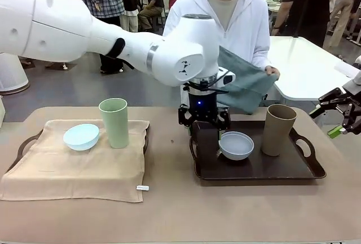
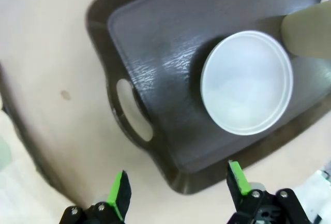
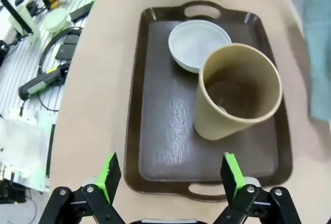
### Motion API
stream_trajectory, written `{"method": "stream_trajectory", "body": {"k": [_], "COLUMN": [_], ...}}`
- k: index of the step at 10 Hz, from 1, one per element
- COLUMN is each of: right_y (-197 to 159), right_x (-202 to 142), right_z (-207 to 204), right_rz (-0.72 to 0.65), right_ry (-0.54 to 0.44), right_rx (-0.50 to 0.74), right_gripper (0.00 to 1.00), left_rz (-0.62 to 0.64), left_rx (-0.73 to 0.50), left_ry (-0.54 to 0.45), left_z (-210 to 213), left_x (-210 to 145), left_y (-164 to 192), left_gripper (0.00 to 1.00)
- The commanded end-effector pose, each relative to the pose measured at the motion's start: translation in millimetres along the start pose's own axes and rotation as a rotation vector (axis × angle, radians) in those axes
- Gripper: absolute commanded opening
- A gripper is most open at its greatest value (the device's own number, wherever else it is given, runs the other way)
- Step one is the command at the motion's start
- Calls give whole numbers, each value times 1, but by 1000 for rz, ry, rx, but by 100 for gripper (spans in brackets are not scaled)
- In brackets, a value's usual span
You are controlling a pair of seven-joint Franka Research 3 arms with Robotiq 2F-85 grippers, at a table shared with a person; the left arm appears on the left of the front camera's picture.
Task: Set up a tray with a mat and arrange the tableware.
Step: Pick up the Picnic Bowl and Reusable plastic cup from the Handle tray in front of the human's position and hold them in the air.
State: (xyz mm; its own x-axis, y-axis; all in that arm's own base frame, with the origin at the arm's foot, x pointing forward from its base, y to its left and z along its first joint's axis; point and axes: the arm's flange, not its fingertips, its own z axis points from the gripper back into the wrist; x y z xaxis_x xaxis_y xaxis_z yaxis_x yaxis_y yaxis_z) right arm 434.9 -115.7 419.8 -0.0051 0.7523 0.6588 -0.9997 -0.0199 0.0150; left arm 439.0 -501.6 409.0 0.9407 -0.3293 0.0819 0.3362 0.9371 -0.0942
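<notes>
Beige mat (image 1: 73, 168), nearest, table (image 1: 180, 216) 8 o'clock: bears blue bowl (image 1: 81, 136) and green cup (image 1: 114, 122). Dark tray (image 1: 254, 171), 4 o'clock: no mat; grey bowl (image 1: 236, 145) at its 9, tan cup (image 1: 278, 129) at 1. Left gripper (image 1: 204, 127), fingers wide, empty, over tray's 10 o'clock corner near the grey bowl. Right gripper (image 1: 338, 117), wide, empty, 3 o'clock. Person's cloth (image 1: 242, 83), 12. Advice: straddle one wall of the grey bowl, pinch, lift level.

My pads (image 2: 118, 195) are bright green, tray (image 1: 254, 169) is dark brown woodgrain, white-grey bowl (image 1: 236, 145), tan-brown cup (image 1: 278, 129), pale blue bowl (image 1: 81, 136), pale green cup (image 1: 114, 122), beige mat (image 1: 73, 171).
</notes>
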Motion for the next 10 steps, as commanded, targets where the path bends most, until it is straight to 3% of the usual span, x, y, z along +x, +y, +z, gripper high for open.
{"method": "stream_trajectory", "body": {"k": [1, 4, 5, 8, 10], "right_y": [-8, -17, -15, -14, -31], "right_x": [-2, -3, 2, -7, 0], "right_z": [-7, -37, -34, -25, -34], "right_rz": [-86, -127, -174, -115, -192], "right_ry": [6, 22, 12, 22, -3], "right_rx": [-24, -3, -30, -1, -22], "right_gripper": [100, 100, 100, 100, 100], "left_rz": [25, 34, 13, 6, 25], "left_rx": [33, 33, 17, 7, 26], "left_ry": [-17, -34, -15, 0, 12], "left_z": [-5, -23, -16, -22, -31], "left_x": [12, 18, 14, 16, 15], "left_y": [-5, -12, -8, -3, -15], "left_gripper": [97, 97, 97, 97, 97]}}
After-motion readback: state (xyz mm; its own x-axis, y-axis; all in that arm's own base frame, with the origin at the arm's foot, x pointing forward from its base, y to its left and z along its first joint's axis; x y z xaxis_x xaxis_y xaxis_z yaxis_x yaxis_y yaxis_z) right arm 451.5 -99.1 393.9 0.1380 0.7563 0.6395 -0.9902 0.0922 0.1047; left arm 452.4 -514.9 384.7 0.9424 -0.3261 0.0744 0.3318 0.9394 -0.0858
